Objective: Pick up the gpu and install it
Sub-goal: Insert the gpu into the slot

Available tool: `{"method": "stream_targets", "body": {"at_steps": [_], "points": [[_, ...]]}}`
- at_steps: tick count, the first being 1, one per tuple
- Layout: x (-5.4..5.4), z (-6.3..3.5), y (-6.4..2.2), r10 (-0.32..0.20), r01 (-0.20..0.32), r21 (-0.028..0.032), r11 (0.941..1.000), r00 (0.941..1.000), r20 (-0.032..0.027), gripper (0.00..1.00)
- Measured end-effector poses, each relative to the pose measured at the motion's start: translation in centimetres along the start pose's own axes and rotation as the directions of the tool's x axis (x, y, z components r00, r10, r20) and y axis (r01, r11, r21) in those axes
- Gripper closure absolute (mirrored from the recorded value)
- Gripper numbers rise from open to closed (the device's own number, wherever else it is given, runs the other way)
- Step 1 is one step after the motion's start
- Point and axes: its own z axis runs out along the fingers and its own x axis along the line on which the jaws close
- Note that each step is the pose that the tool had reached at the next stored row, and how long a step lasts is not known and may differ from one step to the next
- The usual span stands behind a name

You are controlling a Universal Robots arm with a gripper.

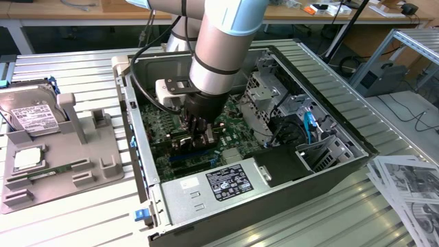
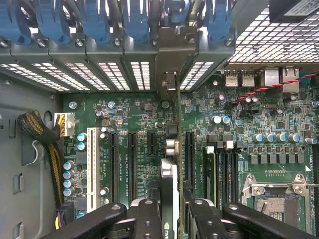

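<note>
Nearest the wrist camera are my gripper (image 2: 169, 219) fingers (image 2: 144, 219), clenched on the graphics card (image 2: 172, 149), which I hold on edge between them. The card runs straight away from my fingers toward the rear wall of the computer case (image 1: 329, 116), and its metal bracket (image 2: 169, 82) sits against the row of slot openings (image 2: 114, 74) in that wall. The long axis of the card lies parallel to the expansion slots (image 2: 132, 164) on the motherboard (image 2: 279, 164), and the card stands directly over one slot line, between the black slots on either side. I judge the card to be aligned with that slot; I cannot tell whether its edge is seated.

In the exterior view, the case lies open on its side, my gripper (image 1: 202, 136) reaching down into it. Inside the case are the motherboard, the power supply (image 1: 226, 188) at the case's near end, and a drive cage (image 1: 264, 98) beyond the motherboard.

On the exterior view's left of the case, a grey holder tray (image 1: 69, 170) carries a hard drive (image 1: 31, 113) and a processor (image 1: 28, 157).
</note>
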Motion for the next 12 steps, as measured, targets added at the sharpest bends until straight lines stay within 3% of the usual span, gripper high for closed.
{"method": "stream_targets", "body": {"at_steps": [12], "points": [[0.0,0.02,0.0,0.0,0.0,0.0001,1.0,1.0,0.0001,0.73]]}}
